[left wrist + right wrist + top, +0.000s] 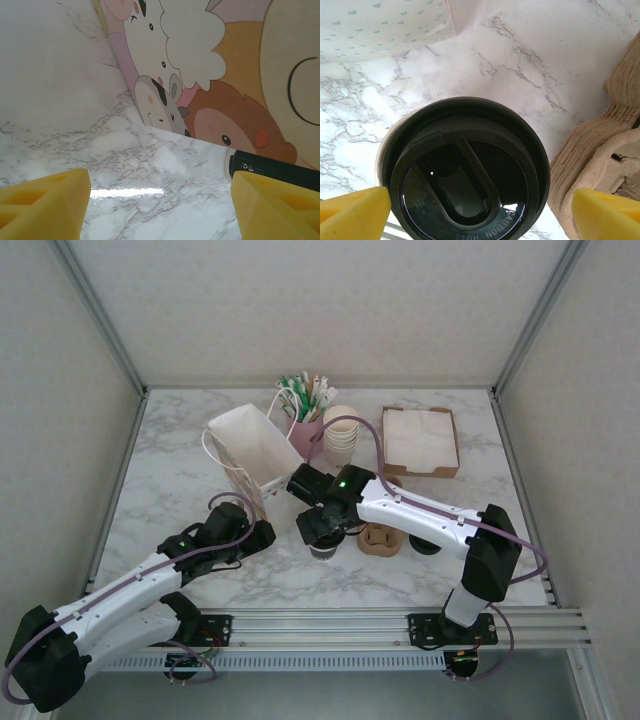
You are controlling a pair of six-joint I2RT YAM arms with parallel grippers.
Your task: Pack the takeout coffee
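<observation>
**Coffee: straight below your right jaws, axis upright**

Item: coffee (325,546), a black cup under a black lid (465,170).
- It is standing upright on the counter (180,580), with the bag (255,445) near on one side and the cardboard carrier (381,538) just beside it on the other.
- Its long axis is running straight up toward your right wrist, so that camera is looking down onto the lid.

Right jaws: standing wide and gripping nothing.
- They are straddling the lid, with one yellow pad (350,212) sitting close against the cup's side.
- The other pad is leaving a clear gap on the carrier's side.
- You cannot tell whether the close pad is touching the cup.

Left jaws: standing partly apart and holding nothing.
- Only bare counter is showing between the pads (45,200).
- They are sitting low and facing the bag's printed side (225,75), well apart from the coffee.

Judgement: your right arm is by far the nearer. The coming move is hinging on a plumb descent along the cup's axis, with the jaws closing across the cup below the lid.
</observation>
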